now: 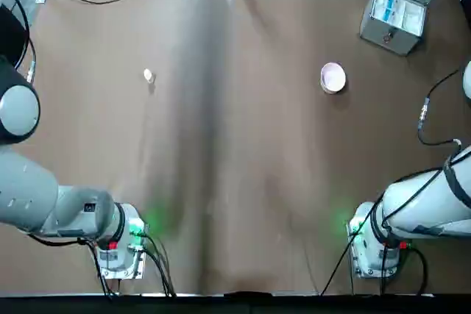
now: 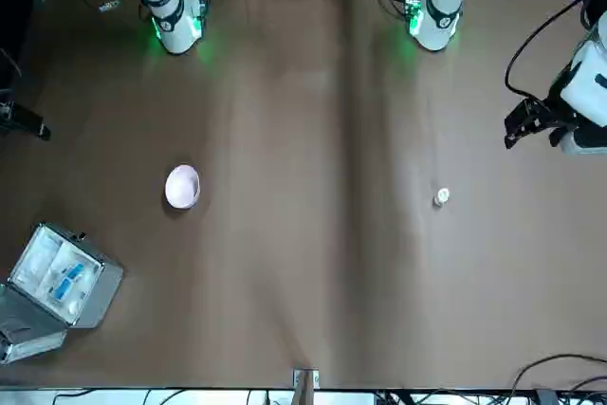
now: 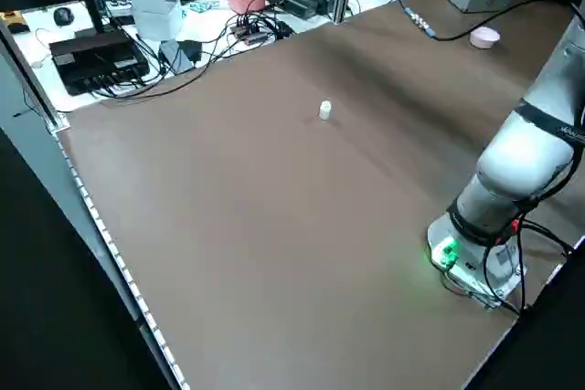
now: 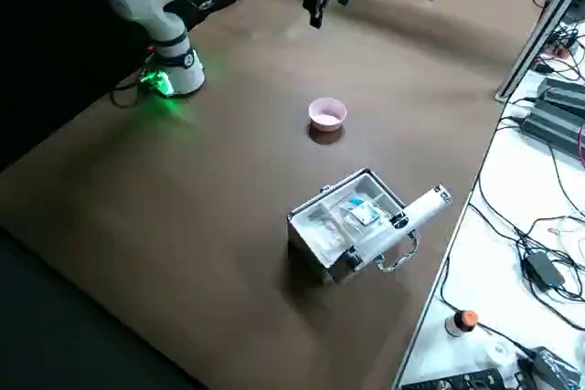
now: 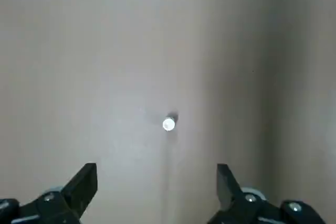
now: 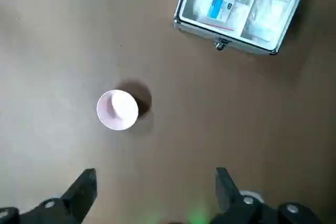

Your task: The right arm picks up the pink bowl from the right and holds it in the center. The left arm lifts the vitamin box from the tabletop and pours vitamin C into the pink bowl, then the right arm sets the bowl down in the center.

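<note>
1. Nearest the robot's bases, the right arm [image 1: 434, 204] reaches out over its own side of the brown tabletop [image 1: 243, 145]. Its jaws stand wide apart above the surface, holding nothing.

2. Opposite, the left arm [image 1: 81, 207] waits over the left side, its jaws also spread wide and without a load.

3. Farther out, the pink bowl [image 4: 326, 113] sits upright on the surface at the robot's right, well apart from the jaws. The job appears to be at its opening step: the approach to the bowl, ahead of any grasp.

4. About as far out on the left, the tiny white vitamin box [image 3: 324, 110] stands upright, untouched. Its turn likely comes once the bowl is held at the center.

5. Farthest out on the right, an open grey case [image 1: 397, 16] rests beyond the bowl, near enough to merit care during the lift.

6. The next move calls for the right arm to line up its jaws with the bowl, descend, close gently and carry it level to the center. An off-center closing could tip or skid the bowl; later, a careless touch could topple the narrow box.
</note>
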Motion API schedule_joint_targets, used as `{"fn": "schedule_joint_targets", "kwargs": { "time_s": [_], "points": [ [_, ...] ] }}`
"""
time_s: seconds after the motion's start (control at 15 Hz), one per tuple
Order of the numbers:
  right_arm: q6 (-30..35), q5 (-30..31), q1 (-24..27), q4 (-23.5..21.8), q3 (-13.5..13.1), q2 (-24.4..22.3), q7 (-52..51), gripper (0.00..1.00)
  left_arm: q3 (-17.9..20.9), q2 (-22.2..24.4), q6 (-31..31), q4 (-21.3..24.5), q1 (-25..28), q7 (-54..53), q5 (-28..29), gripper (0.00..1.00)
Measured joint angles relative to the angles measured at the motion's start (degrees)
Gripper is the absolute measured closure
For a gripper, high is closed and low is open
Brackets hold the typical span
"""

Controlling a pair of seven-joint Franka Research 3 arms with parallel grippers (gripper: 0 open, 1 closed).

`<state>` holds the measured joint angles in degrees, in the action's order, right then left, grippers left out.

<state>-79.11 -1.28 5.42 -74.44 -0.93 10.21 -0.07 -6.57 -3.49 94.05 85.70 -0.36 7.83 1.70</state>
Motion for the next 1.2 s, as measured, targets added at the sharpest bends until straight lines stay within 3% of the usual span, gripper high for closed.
{"fn": "schedule_joint_targets", "kwargs": {
  "time_s": [0.47,1.2],
  "points": [
    [0.03,0.00,0.01,0.00,-0.12,0.00,0.00,0.01,0.09,-0.36,-1.63,0.05,0.06,0.00,0.00,0.00],
    [0.29,-0.04,-0.30,-2.01,0.41,1.47,-0.02,0.01,0.94,-6.84,-1.39,0.24,2.45,-0.29,1.01,0.00]
  ]
}}
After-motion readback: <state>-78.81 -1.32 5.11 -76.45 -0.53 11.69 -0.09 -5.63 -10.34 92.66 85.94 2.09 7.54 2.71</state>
